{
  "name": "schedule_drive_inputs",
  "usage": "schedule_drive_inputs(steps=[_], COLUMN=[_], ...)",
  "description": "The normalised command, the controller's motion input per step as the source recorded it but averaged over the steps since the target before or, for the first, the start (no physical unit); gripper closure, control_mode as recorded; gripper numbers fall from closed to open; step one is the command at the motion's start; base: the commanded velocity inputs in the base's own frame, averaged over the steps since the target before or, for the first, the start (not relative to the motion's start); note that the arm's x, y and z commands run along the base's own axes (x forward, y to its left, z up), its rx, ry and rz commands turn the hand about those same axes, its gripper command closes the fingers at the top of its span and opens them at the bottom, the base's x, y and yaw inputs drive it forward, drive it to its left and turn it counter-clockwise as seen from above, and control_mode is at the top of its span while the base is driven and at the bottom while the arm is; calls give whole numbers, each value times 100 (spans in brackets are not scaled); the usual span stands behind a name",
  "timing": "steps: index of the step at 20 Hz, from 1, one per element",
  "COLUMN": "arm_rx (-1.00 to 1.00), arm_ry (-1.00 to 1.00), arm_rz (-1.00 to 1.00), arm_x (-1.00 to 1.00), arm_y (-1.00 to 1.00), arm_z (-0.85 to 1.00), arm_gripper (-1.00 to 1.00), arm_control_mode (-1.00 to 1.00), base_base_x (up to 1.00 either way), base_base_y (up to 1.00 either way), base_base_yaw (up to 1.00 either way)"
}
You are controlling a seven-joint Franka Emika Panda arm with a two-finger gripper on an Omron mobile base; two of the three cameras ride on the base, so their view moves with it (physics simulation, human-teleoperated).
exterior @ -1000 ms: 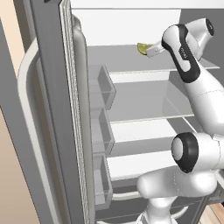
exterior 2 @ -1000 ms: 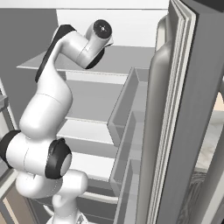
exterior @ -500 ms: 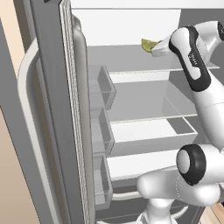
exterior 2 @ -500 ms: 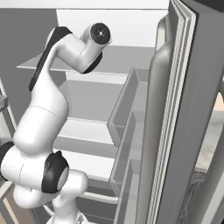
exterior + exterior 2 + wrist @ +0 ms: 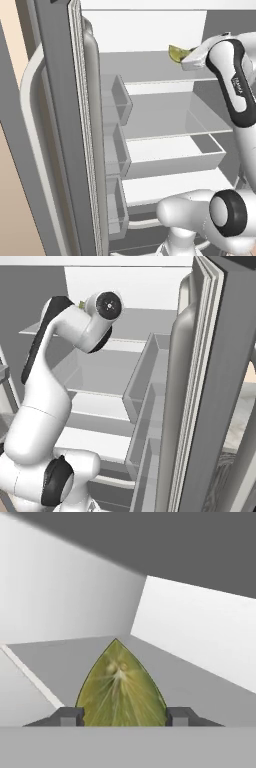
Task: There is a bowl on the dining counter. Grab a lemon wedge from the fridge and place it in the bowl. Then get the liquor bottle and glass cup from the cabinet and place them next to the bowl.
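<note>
The fridge stands open, and its left door [image 5: 60, 125] fills the near left of the left base view. The lemon wedge [image 5: 176, 52] is a yellow-green slice just over the top shelf [image 5: 145, 67], at the tip of my hand. In the hand view the lemon wedge [image 5: 121, 687] fills the gap between my two dark fingertips, and my gripper [image 5: 125, 716] is shut on it. A sliver of the lemon wedge [image 5: 80, 304] peeks out behind my wrist in the right base view. The bowl, dining counter, cabinet, bottle and glass cup are out of view.
Pale shelves [image 5: 165, 112] and a drawer bin [image 5: 175, 155] lie below the top shelf. Door bins [image 5: 117, 150] line the left door, and the right door [image 5: 200, 381] with its bins [image 5: 145, 401] stands close on the right. My own elbow [image 5: 225, 212] crowds the lower front.
My forearm has swung to the right and the hand has shifted slightly right along the top shelf. The lemon wedge has moved with it.
</note>
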Motion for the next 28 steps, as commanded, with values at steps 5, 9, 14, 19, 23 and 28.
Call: schedule_drive_inputs(steps=[5,9,14,19,23,28], arm_rx=[1,0,0,0,0,0], arm_ry=[0,-12,-13,-6,0,0], arm_rz=[0,0,0,0,0,0], arm_x=[-78,-100,-99,-57,0,0], arm_y=[0,0,0,0,0,0], arm_z=[3,2,10,8,0,0], arm_gripper=[100,100,100,100,100,100], arm_control_mode=[-100,-100,-100,100,100,100], base_base_x=[0,0,0,-37,-96,-94], base_base_y=[0,0,0,0,0,10], base_base_yaw=[0,0,0,0,0,-2])
